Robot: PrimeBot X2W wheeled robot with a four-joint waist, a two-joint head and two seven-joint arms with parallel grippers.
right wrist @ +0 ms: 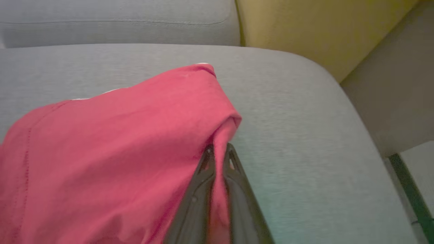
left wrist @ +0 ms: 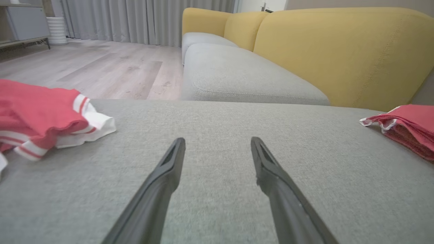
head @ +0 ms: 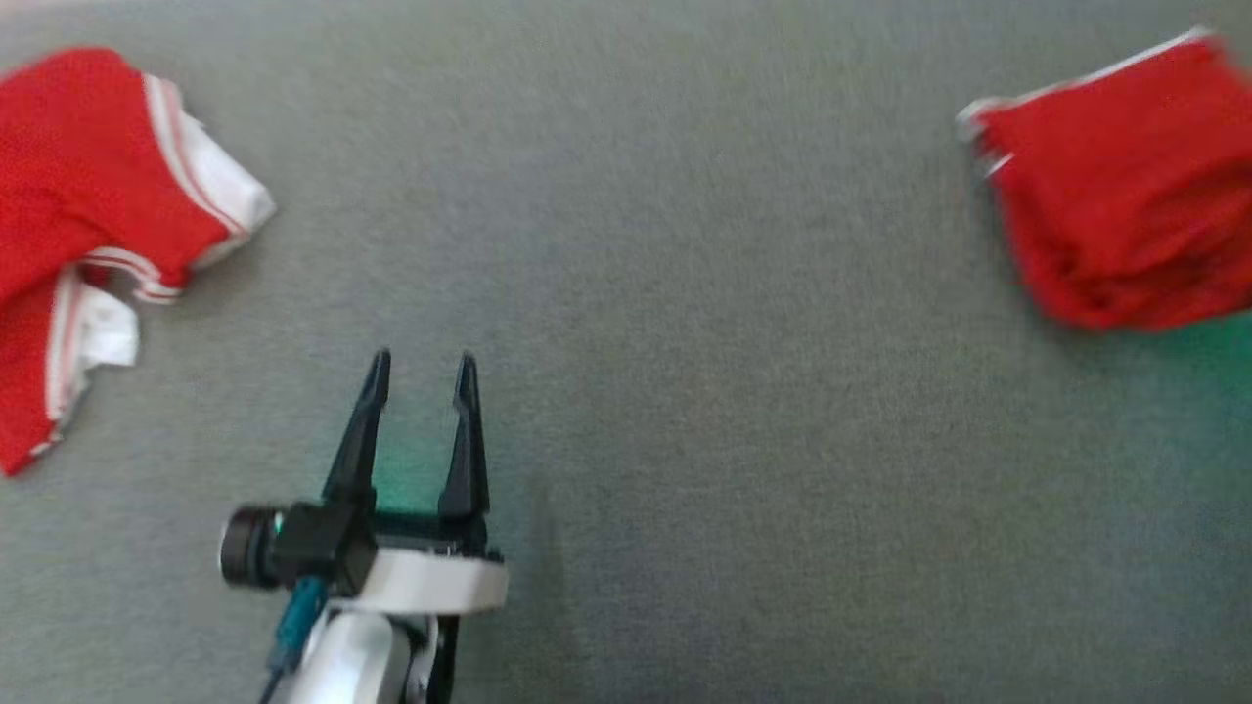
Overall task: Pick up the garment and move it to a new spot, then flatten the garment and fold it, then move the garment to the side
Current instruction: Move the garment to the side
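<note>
The right gripper [right wrist: 219,147] is clenched on an edge of the red garment [right wrist: 118,142], which sits folded at the far right corner of the grey cushion [head: 685,372]. The left gripper [head: 423,359] hovers released over the cushion's near left part, fingers apart. A striped garment [head: 88,186] lies crumpled at the cushion's left edge.

Underfoot, grey sofa seat cloth [head: 743,391]: coarse weave, matt. Upper left, crumpled red jersey with white striped trim [head: 88,186]: fine dotted mesh knit, soft. Upper right, folded red cloth garment [head: 1125,196]: smoother, stitched hem. On my left pincer [head: 423,359]: dark matt plastic fingers [head: 357,440], smooth white wrist shell [head: 430,582]. Behind, yellow sofa back [left wrist: 339,51]: grainy matt upholstery.
</note>
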